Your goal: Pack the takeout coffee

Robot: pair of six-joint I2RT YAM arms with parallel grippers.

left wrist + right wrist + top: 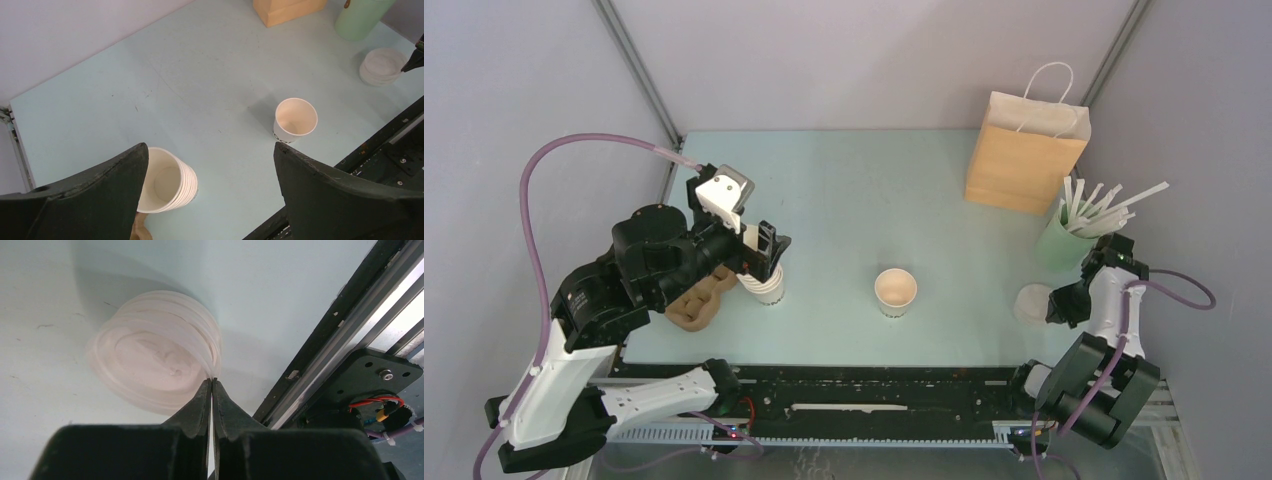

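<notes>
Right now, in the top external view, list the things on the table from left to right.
Brown cup carrier → stack of nested cups → single open cup → stack of white lids → green holder of straws. Paper bag left out: it spans the last two.

Bright, even, diffuse light, no glare. Faint shadow upper left of paper cup point(295, 120) on counter point(150, 75). Right wrist view: top lid point(150, 355) blurred.

One overhead, two wrists, shared table point(844, 180)
</notes>
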